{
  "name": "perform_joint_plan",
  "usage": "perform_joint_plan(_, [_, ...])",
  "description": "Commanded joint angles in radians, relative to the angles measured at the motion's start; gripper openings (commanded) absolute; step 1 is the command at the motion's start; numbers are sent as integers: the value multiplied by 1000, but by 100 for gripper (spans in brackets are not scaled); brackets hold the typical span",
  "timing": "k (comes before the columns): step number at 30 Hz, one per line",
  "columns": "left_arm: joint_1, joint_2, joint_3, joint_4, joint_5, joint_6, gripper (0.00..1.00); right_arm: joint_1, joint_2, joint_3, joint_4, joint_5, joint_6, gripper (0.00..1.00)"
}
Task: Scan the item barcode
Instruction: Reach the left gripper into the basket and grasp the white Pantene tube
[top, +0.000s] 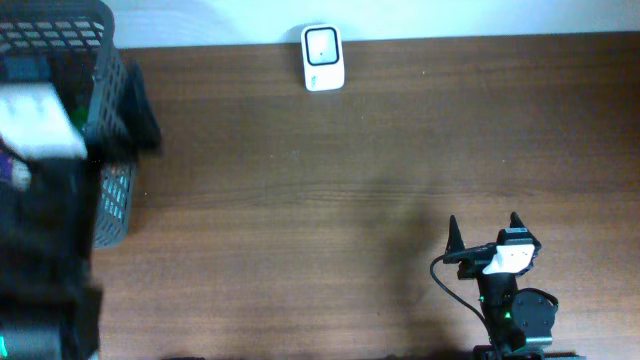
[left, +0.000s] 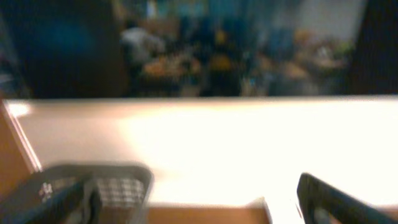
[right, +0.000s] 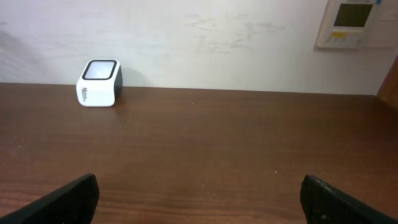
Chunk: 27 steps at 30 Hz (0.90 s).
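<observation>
- Scanner (top: 322, 57) sits at the far edge of the tabletop (top: 300, 200), against the wall. Its window is angled up toward the near side, so we judge a barcode gets presented from our side.
- The item is not out yet. We judge it's in the basket (top: 115, 200) at far left; the contents are too blurred to pick one out.
- Left end effector (left: 193, 190): fingers wide, empty, up by the basket. Its wrist view is smeared, but the basket rim shows low left. This looks staged for the pick.
- Right end effector (top: 484, 225): wide, empty, near right, aimed at the far wall right of the scanner and well apart from it. That leaves the lane from basket to scanner free.
</observation>
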Motion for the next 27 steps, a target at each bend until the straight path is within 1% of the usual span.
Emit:
perform_joint_plan(1, [30,343,448,-388,-307,58,99,9,-4,-8,-3,1,11,98])
perform_joint_plan(2, [95,468,598,-541,-304,51,99,9,-4,-8,-3,1,11,99])
perform_joint_plan(3, [179,558,685,-645,-247,8,99,9,-4,-8,-3,1,11,99])
perform_joint_plan(4, [278,616,717,-716,-134,-20,99,9,-4,-8,-3,1,11,98])
perform_joint_plan(5, [338,639,717,-748,-69,-19,99,9,-4,-8,-3,1,11,98])
perform_joint_plan(6, [419,674,717,-809,-69,-11,99,9,-4,-8,-3,1,11,99])
perform_joint_plan(7, [446,687,717,-836,-103,7,99,9,-4,-8,-3,1,11,98])
perform_joint_plan(8, [484,704,713,-875,-174,12,99,9,-4,-8,-3,1,11,98])
perform_joint_plan(9, [522,717,702,-892,-182,12,99,9,-4,-8,-3,1,11,98])
perform_joint_plan(10, [537,727,695,-903,-185,12,99,9,-4,-8,-3,1,11,98])
perform_joint_plan(12, [543,768,689,-939,-255,12,99,9,-4,-8,-3,1,11,98])
perform_joint_plan(13, [541,785,682,-943,-256,12,99,9,-4,-8,-3,1,11,99])
perform_joint_plan(15, [539,856,674,-929,-256,55,99,9,-4,-8,-3,1,11,99])
perform_joint_plan(16, [539,879,674,-928,-256,55,97,9,-4,-8,-3,1,11,99])
perform_joint_plan(18, [539,933,674,-944,-259,55,96,9,-4,-8,-3,1,11,98])
perform_joint_plan(20, [539,984,674,-964,-261,70,88,9,-4,-8,-3,1,11,99])
perform_joint_plan(22, [539,1022,674,-933,-301,77,89,9,-4,-8,-3,1,11,99])
perform_joint_plan(24, [540,1059,674,-890,-300,116,88,9,-4,-8,-3,1,11,98])
perform_joint_plan(27, [541,1153,674,-842,-301,140,88,9,-4,-8,-3,1,11,99])
